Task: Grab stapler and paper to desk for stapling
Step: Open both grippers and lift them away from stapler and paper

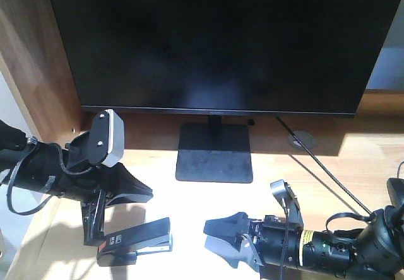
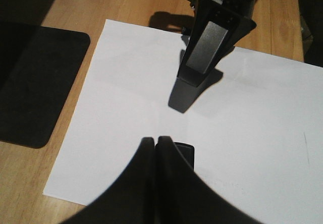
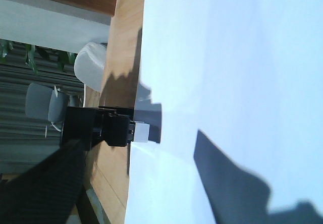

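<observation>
The white paper (image 2: 126,82) lies flat on the light wood desk (image 1: 353,160), washed out by sunlight in the front view. The black stapler (image 1: 142,239) rests at the paper's left edge, its mouth over the sheet's border (image 3: 118,125). My left gripper (image 2: 156,141) is shut with nothing between its fingers. Its tips point down over the stapler's end (image 2: 184,153). My right gripper (image 1: 218,237) hovers low over the paper's right part, facing the stapler with its fingers (image 2: 204,47) apart and empty.
A large black monitor (image 1: 214,40) stands behind on a dark square base (image 1: 214,151). A cable (image 1: 328,173) runs from near the round grommet (image 1: 301,140) toward my right arm. A dark wood side panel (image 1: 31,59) closes the left.
</observation>
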